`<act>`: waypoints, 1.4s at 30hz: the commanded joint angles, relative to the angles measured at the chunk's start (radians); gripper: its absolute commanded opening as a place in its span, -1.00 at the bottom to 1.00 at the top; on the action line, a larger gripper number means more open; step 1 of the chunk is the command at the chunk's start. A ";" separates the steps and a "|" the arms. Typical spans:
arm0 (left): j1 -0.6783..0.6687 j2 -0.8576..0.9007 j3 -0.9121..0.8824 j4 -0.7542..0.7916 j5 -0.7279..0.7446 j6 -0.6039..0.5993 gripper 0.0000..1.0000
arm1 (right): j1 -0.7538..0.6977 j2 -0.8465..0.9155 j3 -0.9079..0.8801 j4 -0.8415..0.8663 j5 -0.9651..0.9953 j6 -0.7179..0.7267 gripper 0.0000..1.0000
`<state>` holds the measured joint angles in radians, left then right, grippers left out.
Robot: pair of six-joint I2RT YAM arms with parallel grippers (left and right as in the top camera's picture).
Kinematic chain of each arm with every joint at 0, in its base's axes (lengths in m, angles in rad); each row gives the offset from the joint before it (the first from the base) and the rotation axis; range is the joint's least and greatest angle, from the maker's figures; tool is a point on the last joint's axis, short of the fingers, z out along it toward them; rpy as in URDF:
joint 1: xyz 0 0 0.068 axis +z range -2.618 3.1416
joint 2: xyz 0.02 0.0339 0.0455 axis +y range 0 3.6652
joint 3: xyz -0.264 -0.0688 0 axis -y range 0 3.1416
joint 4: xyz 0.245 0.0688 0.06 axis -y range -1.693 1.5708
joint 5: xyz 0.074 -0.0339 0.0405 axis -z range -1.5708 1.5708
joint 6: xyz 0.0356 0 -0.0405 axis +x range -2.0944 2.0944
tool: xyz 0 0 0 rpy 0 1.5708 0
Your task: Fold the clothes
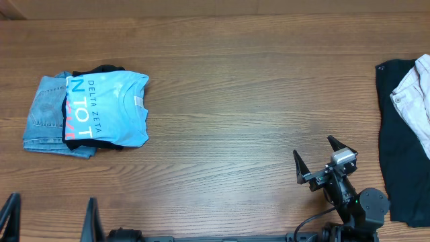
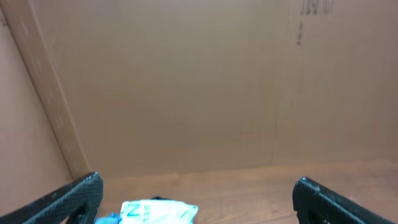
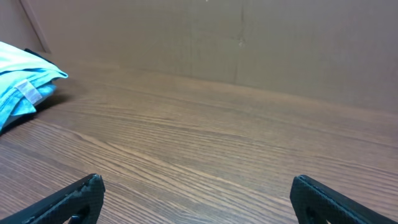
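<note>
The light blue T-shirt (image 1: 107, 109) lies folded on the left of the table, print "DELTA ZETA" up, on top of a black garment and folded jeans. It shows small in the left wrist view (image 2: 158, 211) and at the left edge of the right wrist view (image 3: 22, 84). My left gripper (image 1: 50, 212) is open and empty at the front left edge, well in front of the shirt. My right gripper (image 1: 316, 160) is open and empty at the front right, above bare wood.
Folded blue jeans (image 1: 44, 117) and a black garment (image 1: 101, 70) lie under the shirt. At the right edge lie a black garment (image 1: 396, 148) and a whitish one (image 1: 416, 94). A cardboard wall stands behind the table.
</note>
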<state>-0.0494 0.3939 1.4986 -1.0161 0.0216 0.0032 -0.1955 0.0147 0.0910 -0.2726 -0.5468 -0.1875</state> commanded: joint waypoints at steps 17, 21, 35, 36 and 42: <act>0.014 -0.181 -1.003 0.867 -0.085 0.105 1.00 | 0.005 -0.012 -0.005 0.006 -0.005 0.003 1.00; 0.024 -0.249 -1.121 0.952 -0.085 0.106 1.00 | 0.005 -0.012 -0.005 0.006 -0.005 0.003 1.00; 0.024 -0.391 -1.375 1.072 -0.107 0.106 1.00 | 0.005 -0.012 -0.005 0.006 -0.005 0.003 1.00; 0.024 -0.391 -1.394 1.083 -0.107 0.106 1.00 | 0.005 -0.012 -0.005 0.006 -0.005 0.003 1.00; 0.024 -0.391 -1.483 1.078 -0.108 0.106 1.00 | 0.005 -0.012 -0.005 0.006 -0.005 0.003 1.00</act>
<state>-0.0319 0.0158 0.0593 0.0692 -0.0658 0.0883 -0.1955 0.0147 0.0891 -0.2718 -0.5465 -0.1875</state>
